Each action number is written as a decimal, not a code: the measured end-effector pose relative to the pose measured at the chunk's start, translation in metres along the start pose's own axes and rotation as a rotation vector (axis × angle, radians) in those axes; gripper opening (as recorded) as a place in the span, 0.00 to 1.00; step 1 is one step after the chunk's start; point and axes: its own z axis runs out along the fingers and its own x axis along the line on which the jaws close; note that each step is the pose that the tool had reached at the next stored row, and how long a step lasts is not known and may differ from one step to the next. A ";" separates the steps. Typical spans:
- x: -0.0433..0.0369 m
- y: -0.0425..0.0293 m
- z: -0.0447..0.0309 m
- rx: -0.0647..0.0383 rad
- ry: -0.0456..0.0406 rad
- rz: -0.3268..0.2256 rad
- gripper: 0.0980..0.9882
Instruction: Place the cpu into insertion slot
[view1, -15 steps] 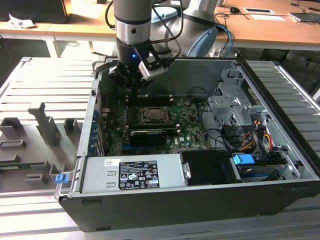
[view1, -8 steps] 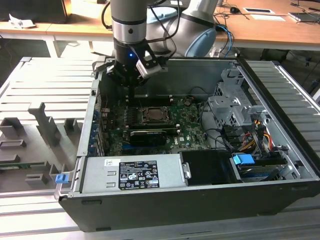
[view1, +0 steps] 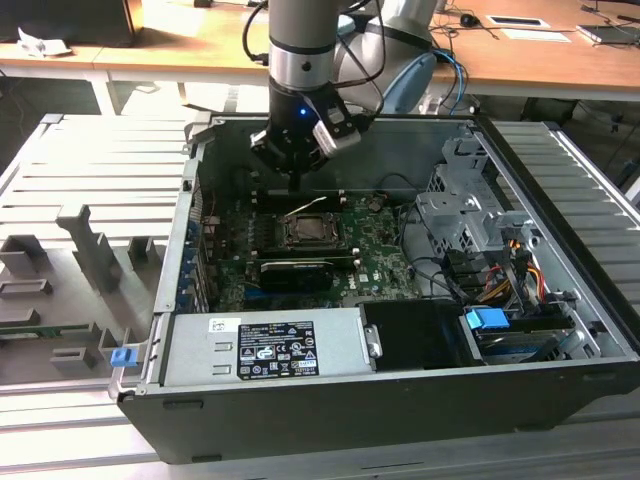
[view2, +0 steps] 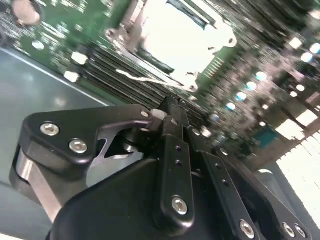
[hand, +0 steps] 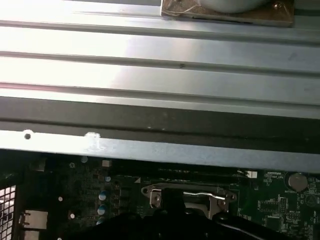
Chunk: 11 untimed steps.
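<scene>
The insertion slot is a square socket with a silvery frame in the middle of the green motherboard inside the open computer case. A flat grey square, the cpu, lies inside that frame; in the second wrist view it glares bright. The thin wire lever stands out beside the frame. My gripper hangs just above the socket's far edge. Its black fingers are pressed together, shut, with nothing visible between them. In the first wrist view the socket frame sits just beyond the gripper's dark body.
Tall case walls surround the board. A long black card lies just in front of the socket. The power supply fills the near side, and drive cages with cables stand at the exterior view's right. A grey slotted fixture plate lies outside the case.
</scene>
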 end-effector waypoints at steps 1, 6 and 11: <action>-0.0003 -0.0001 0.0016 -0.003 -0.0003 0.000 0.01; -0.0006 -0.0011 0.0121 -0.043 -0.0075 -0.035 0.01; -0.0098 -0.0011 0.0176 -0.043 -0.0077 -0.037 0.01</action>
